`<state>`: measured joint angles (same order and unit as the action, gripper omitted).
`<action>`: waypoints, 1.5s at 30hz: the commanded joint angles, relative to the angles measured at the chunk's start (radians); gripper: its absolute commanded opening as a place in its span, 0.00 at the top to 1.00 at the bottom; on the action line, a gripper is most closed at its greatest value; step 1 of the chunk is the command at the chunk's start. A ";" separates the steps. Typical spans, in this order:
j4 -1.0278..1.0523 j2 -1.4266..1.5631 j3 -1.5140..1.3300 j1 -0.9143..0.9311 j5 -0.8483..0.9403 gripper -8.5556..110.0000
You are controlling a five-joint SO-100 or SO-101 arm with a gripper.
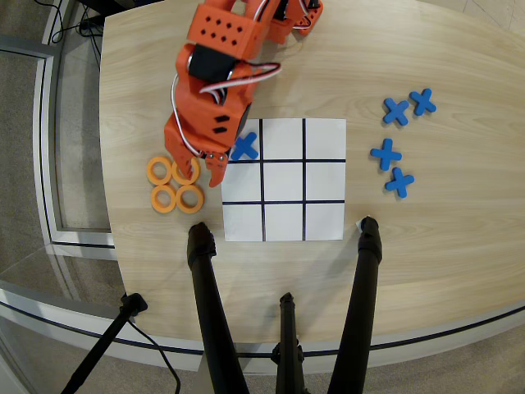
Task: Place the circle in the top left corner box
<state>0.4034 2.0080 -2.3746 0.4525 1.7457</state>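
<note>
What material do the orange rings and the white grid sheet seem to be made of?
The orange rings look like matte plastic, possibly 3D-printed: uniform colour, some thickness, no shine. The grid sheet looks like plain paper: flat, thin, matte white, with printed black lines.

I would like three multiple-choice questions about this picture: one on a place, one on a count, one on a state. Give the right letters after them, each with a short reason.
1. Where do the orange rings lie in the overhead view?
A. left of the paper grid
B. inside the grid
C. right of the grid

2. How many blue crosses lie off the grid?
A. two
B. four
C. six

3. What is the state of the gripper?
A. far from every ring
C. resting on the blue cross in the grid
B. jaws above the upper right ring, parted

Answers: 1 A, they sit on bare table beside the grid's left edge. 2 B, four lie to the right. 3 B, one finger hangs over the ring's hole.
</note>
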 commanded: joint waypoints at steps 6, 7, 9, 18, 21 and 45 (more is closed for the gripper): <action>-0.018 -0.187 0.084 0.075 0.110 0.82; -0.021 -0.209 0.089 0.081 0.120 0.82; -0.021 -0.244 0.104 0.084 0.124 0.82; -0.021 -0.360 0.184 0.089 0.112 0.82; -0.021 -0.402 0.212 0.095 0.106 0.82; 0.252 -0.445 0.166 0.178 0.117 0.83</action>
<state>0.5246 1.5493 -2.2043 0.6029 1.8484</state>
